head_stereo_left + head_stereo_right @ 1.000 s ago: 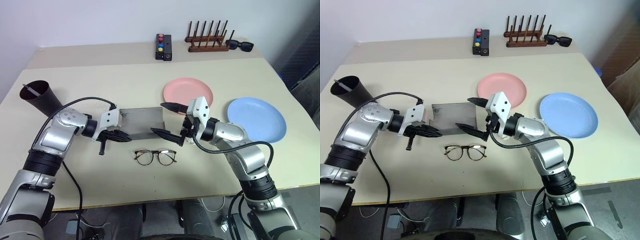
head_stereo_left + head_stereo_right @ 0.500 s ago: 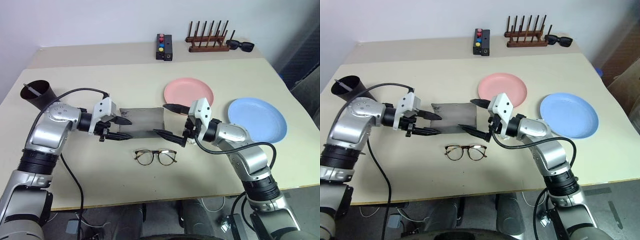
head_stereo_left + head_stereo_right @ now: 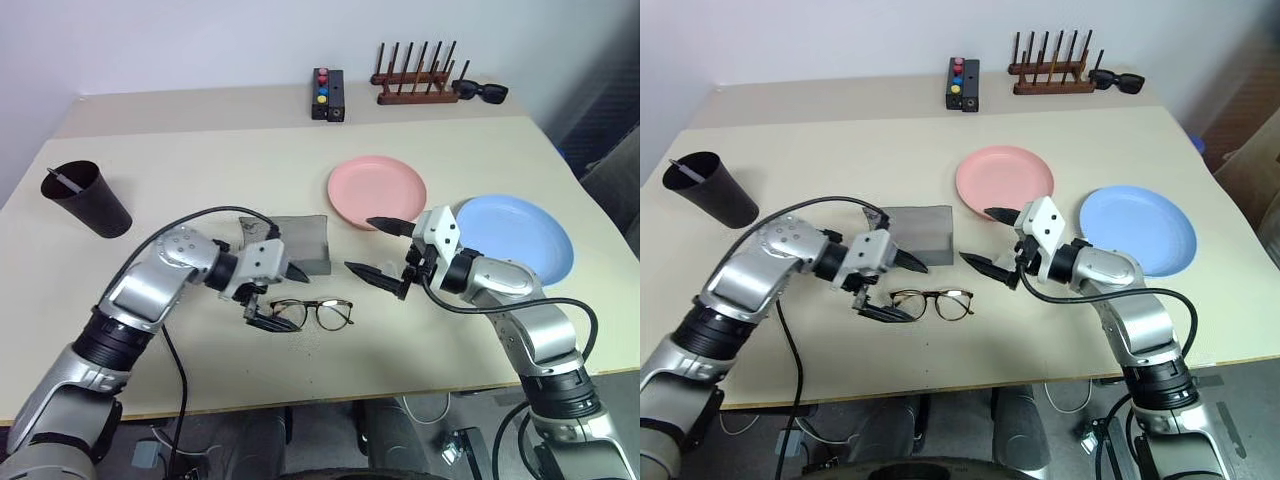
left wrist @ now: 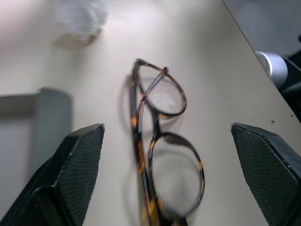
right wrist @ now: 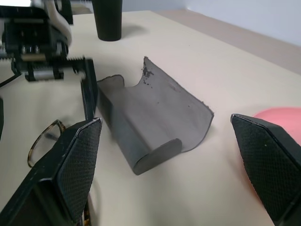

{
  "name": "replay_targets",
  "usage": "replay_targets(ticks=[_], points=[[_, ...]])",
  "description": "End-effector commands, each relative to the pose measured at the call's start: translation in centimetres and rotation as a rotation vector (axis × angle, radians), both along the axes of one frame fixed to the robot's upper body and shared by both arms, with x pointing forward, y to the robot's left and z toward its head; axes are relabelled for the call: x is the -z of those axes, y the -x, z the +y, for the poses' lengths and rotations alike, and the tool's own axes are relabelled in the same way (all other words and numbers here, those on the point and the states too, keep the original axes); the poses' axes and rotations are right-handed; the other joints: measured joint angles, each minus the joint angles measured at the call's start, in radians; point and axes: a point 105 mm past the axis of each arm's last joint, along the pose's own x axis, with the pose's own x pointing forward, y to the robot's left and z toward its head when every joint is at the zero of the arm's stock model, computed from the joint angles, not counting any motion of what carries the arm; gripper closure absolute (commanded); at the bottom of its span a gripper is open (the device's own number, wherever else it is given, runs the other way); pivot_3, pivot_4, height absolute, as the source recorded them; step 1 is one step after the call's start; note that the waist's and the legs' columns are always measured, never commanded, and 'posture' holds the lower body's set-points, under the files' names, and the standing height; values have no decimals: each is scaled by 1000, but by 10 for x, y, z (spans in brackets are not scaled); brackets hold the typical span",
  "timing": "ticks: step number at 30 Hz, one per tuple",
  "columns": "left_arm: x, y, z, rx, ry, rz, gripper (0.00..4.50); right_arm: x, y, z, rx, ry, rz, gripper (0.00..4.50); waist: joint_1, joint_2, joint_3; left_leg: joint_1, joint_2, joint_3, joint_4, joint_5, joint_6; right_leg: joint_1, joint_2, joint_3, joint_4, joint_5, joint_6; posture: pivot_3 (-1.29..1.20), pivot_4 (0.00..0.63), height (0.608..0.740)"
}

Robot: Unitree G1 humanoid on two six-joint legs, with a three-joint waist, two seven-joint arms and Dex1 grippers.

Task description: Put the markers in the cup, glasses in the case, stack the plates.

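Note:
The brown-framed glasses (image 3: 312, 313) lie on the table in front of the grey case (image 3: 300, 243), which rests open. My left gripper (image 3: 278, 297) is open at the glasses' left end, and the frame (image 4: 160, 141) lies just ahead between its fingers, untouched as far as I can see. To the right of the case my right gripper (image 3: 378, 250) hovers open and empty, facing the case (image 5: 150, 117). The black cup (image 3: 88, 200) stands far left with a slim marker (image 3: 62, 177) inside it. A pink plate (image 3: 377, 190) and a blue plate (image 3: 515, 235) sit side by side on the right.
Along the back of the table stand a black box with coloured buttons (image 3: 327, 93), a wooden peg rack (image 3: 413, 78) and black sunglasses (image 3: 480, 92). The table's front edge runs close below the glasses.
My left gripper opened and swung from the case's left side over to the glasses. My right gripper drew away from the case to the right. The case stays open.

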Motion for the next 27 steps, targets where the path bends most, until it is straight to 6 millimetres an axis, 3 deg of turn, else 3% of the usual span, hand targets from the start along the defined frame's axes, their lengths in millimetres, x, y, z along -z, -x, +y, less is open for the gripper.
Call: replay_targets(ticks=[1, 7, 12, 23, 26, 27], points=[[-1, -7, -2, 9, -15, -32, 100, -14, 6, 2, -2, -22, -58, 0, -1, 0, 0, 0, 0, 0, 0, 0, 0, 0, 0, 0, 0, 0, 0, 0, 150, 734], [9, -12, -3, 42, -52, -1, 100, -13, 9, 0, 22, -23, -56, 0, 0, 0, 0, 0, 0, 0, 0, 0, 0, 0, 0, 0, 0, 0, 0, 0, 150, 734], [7, -11, -6, 54, -24, 38, 2250, -13, 10, 0, 29, -25, -56, 0, 1, 0, 0, 0, 0, 0, 0, 0, 0, 0, 0, 0, 0, 0, 0, 0, 150, 734], [10, -7, -6, 39, -14, 65, 2250, -12, 9, 1, 29, -25, -56, 0, 1, 0, 0, 0, 0, 0, 0, 0, 0, 0, 0, 0, 0, 0, 0, 0, 150, 734], [11, -5, -7, 32, -2, 87, 3161, -12, 9, 2, 25, -25, -55, 0, 1, 0, 0, 0, 0, 0, 0, 0, 0, 0, 0, 0, 0, 0, 0, 0, 150, 734], [12, -5, -7, 31, -4, 89, 3655, -12, 9, 2, 25, -25, -55, 0, 1, 0, 0, 0, 0, 0, 0, 0, 0, 0, 0, 0, 0, 0, 0, 0, 150, 734]])
